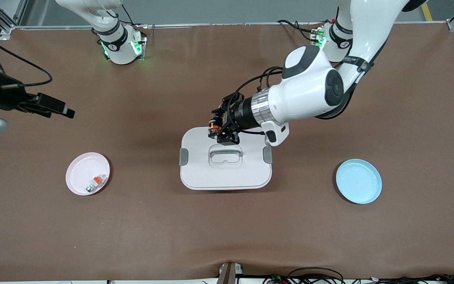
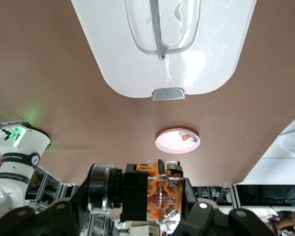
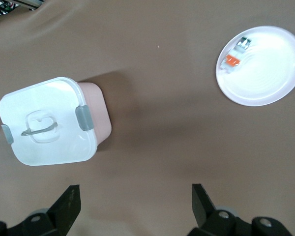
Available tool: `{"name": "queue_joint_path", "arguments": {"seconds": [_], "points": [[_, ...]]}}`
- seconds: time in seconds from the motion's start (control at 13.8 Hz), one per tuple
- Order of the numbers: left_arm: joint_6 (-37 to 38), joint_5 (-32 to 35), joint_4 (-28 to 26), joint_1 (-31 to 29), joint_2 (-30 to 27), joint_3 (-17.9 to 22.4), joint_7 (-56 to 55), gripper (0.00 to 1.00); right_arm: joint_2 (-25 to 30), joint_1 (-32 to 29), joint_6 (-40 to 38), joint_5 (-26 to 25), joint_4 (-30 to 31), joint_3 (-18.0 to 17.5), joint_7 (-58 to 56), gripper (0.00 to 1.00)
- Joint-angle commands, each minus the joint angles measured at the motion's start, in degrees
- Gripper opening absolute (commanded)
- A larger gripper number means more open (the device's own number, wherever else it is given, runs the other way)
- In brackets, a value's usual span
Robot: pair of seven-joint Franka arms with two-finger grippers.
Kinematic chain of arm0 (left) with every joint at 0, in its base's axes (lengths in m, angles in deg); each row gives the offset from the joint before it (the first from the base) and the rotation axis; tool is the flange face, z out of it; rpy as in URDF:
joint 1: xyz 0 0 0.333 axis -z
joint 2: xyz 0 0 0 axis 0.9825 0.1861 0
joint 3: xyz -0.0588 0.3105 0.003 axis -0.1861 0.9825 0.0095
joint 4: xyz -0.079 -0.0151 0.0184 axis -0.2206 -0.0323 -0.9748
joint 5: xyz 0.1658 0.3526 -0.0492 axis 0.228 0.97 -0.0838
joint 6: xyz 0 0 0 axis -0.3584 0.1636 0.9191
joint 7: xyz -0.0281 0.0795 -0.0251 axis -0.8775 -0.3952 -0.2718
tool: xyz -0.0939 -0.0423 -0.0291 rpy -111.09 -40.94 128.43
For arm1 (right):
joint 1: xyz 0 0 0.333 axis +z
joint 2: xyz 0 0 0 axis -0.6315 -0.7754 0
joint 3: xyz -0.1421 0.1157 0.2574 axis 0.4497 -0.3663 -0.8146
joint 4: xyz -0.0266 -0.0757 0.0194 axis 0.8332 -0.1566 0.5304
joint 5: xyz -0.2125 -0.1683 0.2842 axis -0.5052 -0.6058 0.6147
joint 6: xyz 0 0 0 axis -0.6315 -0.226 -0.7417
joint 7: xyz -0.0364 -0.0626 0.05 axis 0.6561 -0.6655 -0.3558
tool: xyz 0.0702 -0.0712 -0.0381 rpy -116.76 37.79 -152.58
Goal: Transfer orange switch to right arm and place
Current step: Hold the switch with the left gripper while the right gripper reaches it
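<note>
Gripping the orange switch [image 1: 213, 127], the left gripper [image 1: 216, 128] hangs over the lidded box [image 1: 225, 171]; the right gripper [image 1: 59, 108] waits, fingers wide.

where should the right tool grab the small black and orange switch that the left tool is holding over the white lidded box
Probably the exposed end of the small black and orange switch. The left tool is shut on it over the white lidded box, so its clamped faces are covered. The open right tool would best come in from the right arm's end of the table, fingers crosswise to the left tool's.
</note>
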Motion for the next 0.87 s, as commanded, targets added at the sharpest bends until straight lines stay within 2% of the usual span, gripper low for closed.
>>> {"name": "queue_joint_path", "arguments": {"seconds": [0.0, 0.14, 0.51, 0.8], "points": [[-0.52, 2.54, -0.74, 1.53, -0.41, 0.87, -3.12, 0.00, 4.72, 4.00, 6.33, 2.32, 8.01, 0.10, 5.38, 1.00], [-0.52, 2.72, -0.83, 1.79, -0.68, 0.96, -5.57, 0.00, 5.52, 7.96, 11.60, 2.58, 11.10, 0.01, 8.19, 1.00], [-0.70, 7.20, -0.66, 2.94, -0.15, 0.96, -7.87, 0.00, 4.65, 17.19, 21.11, 8.20, 12.96, 0.01, 13.47, 1.00], [-0.70, 7.73, -0.57, 3.03, -0.24, 0.96, -7.78, 0.00, 2.71, 21.50, 28.30, 15.93, 14.09, 0.01, 13.92, 1.00]]}}
